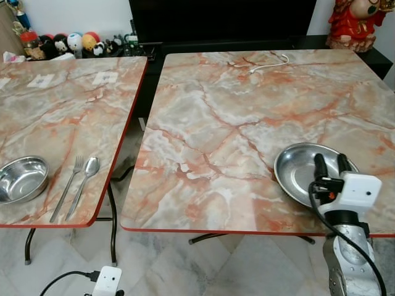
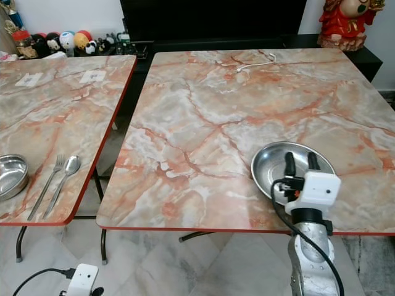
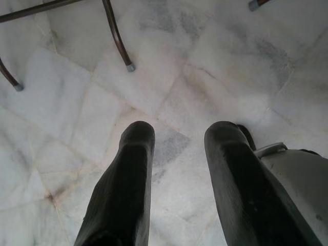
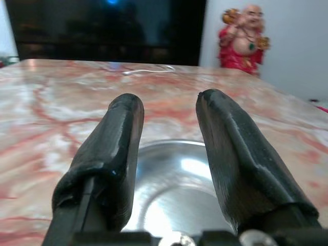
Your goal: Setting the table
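Note:
A shallow steel plate [image 1: 295, 168] lies near the front right edge of the right marble table [image 1: 234, 123]. My right gripper [image 1: 331, 160] hovers over the plate's near rim, open, with nothing between its black fingers [image 4: 115, 138]; the plate [image 4: 174, 179] shines below them. On the left table [image 1: 62, 111], near its front edge, sit a steel bowl [image 1: 21, 179], a fork [image 1: 68, 185] and a spoon [image 1: 85, 180] side by side. My left gripper [image 3: 177, 133] hangs open low over the floor.
A narrow gap with table legs [image 1: 112, 228] separates the two tables. A white cable [image 1: 268, 63] lies at the right table's far side. Paper labels [image 1: 105, 78] sit on the left table. A red statue [image 1: 355, 21] and small toys [image 1: 74, 42] stand behind.

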Controlling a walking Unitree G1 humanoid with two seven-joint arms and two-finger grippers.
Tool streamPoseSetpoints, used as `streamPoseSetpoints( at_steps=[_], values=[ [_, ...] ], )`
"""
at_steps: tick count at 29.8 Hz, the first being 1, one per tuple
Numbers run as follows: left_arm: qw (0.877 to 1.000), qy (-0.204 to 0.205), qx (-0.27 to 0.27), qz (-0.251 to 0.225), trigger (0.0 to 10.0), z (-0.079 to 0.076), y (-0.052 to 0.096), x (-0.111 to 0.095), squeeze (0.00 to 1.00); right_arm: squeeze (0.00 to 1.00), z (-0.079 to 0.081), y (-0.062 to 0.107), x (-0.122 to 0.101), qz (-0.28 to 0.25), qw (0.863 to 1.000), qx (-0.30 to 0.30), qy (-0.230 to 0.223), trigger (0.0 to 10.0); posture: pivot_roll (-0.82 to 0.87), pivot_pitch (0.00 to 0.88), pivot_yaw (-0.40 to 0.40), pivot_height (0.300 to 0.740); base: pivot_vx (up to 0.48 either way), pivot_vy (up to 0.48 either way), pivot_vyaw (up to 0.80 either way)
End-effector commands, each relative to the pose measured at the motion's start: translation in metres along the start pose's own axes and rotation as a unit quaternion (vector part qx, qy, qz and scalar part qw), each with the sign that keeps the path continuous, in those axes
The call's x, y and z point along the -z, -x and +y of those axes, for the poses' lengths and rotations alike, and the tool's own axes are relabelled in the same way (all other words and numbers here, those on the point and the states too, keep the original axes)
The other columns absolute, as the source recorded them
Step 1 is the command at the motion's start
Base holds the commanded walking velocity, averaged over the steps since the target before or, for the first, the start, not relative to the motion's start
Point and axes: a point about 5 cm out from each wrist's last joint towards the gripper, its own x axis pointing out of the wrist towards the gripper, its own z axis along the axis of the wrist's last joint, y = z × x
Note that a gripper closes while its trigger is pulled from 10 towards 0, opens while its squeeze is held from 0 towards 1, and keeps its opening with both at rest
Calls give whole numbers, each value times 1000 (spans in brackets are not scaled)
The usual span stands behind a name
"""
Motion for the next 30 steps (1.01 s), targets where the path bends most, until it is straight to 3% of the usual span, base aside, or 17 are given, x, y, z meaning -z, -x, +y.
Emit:
streamPoseSetpoints(
  at_steps=[1,7,11,30],
  values=[
    [1000,9,-12,18,10000,6,3,9,0,0,9,-2,-6,-10,1000,-23,-1,10000,-96,61,45,740,0,382,0],
    [1000,9,-15,22,10000,7,3,12,0,0,24,-2,-7,-17,998,-65,1,10000,-85,45,39,740,0,480,219],
    [1000,9,-15,26,10000,7,4,14,0,0,25,-3,-8,-18,998,-63,-6,10000,-85,41,37,740,0,480,800],
    [999,13,-17,24,10000,6,3,12,0,0,27,-11,-9,-19,999,-31,-36,10000,-70,50,33,740,0,480,0]
  ],
)
